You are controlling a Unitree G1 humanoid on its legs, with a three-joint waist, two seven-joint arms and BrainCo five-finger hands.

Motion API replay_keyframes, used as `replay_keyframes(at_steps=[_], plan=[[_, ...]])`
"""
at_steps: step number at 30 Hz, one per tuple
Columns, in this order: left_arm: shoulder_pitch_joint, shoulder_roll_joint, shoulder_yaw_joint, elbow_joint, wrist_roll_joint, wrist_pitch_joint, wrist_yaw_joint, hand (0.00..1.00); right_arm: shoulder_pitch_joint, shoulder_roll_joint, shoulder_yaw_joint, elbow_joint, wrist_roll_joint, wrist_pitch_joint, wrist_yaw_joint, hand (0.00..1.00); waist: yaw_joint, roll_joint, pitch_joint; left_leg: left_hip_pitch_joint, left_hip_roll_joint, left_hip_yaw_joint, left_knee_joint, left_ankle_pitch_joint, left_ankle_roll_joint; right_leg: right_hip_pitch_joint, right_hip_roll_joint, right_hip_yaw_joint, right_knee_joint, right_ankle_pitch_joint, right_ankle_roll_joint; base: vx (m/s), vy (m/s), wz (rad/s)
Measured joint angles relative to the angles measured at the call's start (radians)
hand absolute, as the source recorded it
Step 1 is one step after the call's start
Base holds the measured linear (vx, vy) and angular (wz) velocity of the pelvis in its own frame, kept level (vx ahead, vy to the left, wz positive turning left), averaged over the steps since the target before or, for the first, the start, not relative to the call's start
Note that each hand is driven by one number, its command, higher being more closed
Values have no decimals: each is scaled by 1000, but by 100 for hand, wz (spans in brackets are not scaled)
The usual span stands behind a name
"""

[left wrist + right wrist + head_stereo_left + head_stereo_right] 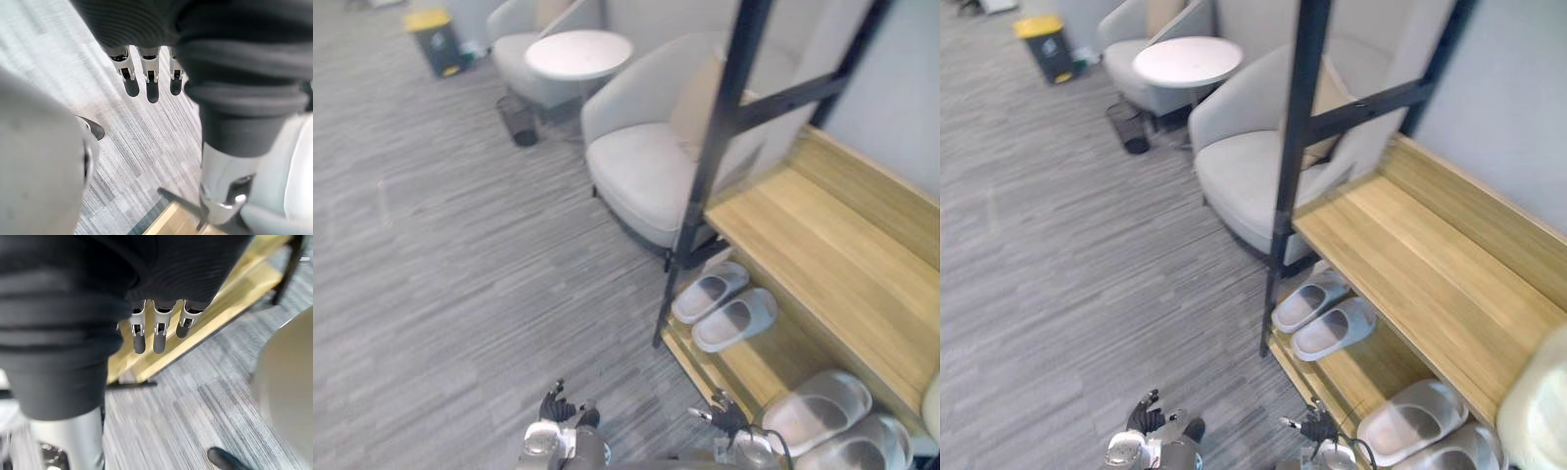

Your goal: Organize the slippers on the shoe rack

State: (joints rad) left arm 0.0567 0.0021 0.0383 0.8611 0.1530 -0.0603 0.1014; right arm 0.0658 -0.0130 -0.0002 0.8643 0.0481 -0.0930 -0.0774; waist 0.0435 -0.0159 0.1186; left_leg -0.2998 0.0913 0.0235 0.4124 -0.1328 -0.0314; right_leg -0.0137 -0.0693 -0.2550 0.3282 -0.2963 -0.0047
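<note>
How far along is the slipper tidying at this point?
Done, by the look of it: the far pair and the near pair each lie side by side on the lower shelf. In hand: nothing; the left hand and the right hand are open. Left: likely little beyond a final check, as far as these views show.

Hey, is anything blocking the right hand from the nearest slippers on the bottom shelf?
Nothing visible does. The right hand is open beside the nearest slippers on the lower shelf, with only the bare shelf edge between them.
</note>
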Motion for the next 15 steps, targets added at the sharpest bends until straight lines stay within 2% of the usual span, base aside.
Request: replay_keyframes(at_steps=[1,2,3,4,6,7,8,9,11,12,13,14,15], plan=[[-6,1,-35,14,1,-1,-3,0,-15,-2,-1,22,8,-2,-1,0,-9,9,3,4,26,143,44,-24,31,15,-10,-35,-1,0,0,18,7,92],[-7,1,-41,18,1,-1,-5,0,-17,-2,-1,28,12,-2,-1,0,-11,12,1,4,31,173,45,-25,34,17,-13,-45,-1,0,0,19,93,86],[-9,4,-67,31,2,-2,-9,0,-26,-9,-1,37,13,-2,-1,0,-13,26,-7,4,33,241,22,-31,40,18,-19,-66,-4,-8,13,17,110,71],[-18,15,-71,37,2,-2,-12,0,-35,-12,-6,61,13,-2,0,0,-15,12,-4,15,-11,233,-35,-9,42,17,-40,-65,-20,-17,34,16,135,66],[-24,25,-80,47,2,-2,-12,0,-35,-9,-7,71,13,-2,1,0,-15,1,1,38,-55,214,-108,29,52,18,-60,-65,-46,-9,49,-22,97,49],[-25,38,-89,63,3,-1,-12,0,-31,-6,-8,75,12,-2,2,0,-20,-6,-2,60,-104,187,-177,68,67,30,-79,-72,-73,-4,59,-12,136,82],[-24,53,-103,71,3,-1,-13,0,-27,-7,-13,92,12,-2,4,0,-35,-11,-1,64,-135,163,-191,71,73,42,-100,-95,-74,-6,76,7,136,75],[-25,56,-103,73,3,-1,-13,0,-30,-6,-19,95,12,-1,5,0,-37,-14,1,64,-142,156,-190,68,75,44,-107,-101,-69,-8,84,95,167,66],[-28,67,-102,86,2,-1,-12,0,-45,-6,-30,118,11,3,13,0,-39,-17,6,62,-168,103,-147,26,104,23,-139,-85,102,7,124,100,170,63],[-28,70,-102,88,2,-1,-12,0,-45,-6,-30,118,11,3,14,0,-39,-17,7,64,-168,97,-142,24,105,15,-142,-76,131,11,127,100,163,82],[-29,84,-104,94,2,0,-12,0,-50,-7,-32,117,10,3,19,0,-39,-24,18,86,-176,49,-125,10,112,-41,-143,-10,304,56,105,112,117,95],[-29,94,-101,97,0,1,-11,0,-43,-2,-32,116,10,2,19,0,-43,-26,25,112,-180,4,-130,5,115,-74,-100,88,370,29,91,135,130,115],[-26,95,-92,100,0,1,-11,0,-41,2,-32,114,11,1,22,0,-42,-31,23,129,-182,-22,-141,4,115,-94,-59,153,377,9,95,94,54,80]])
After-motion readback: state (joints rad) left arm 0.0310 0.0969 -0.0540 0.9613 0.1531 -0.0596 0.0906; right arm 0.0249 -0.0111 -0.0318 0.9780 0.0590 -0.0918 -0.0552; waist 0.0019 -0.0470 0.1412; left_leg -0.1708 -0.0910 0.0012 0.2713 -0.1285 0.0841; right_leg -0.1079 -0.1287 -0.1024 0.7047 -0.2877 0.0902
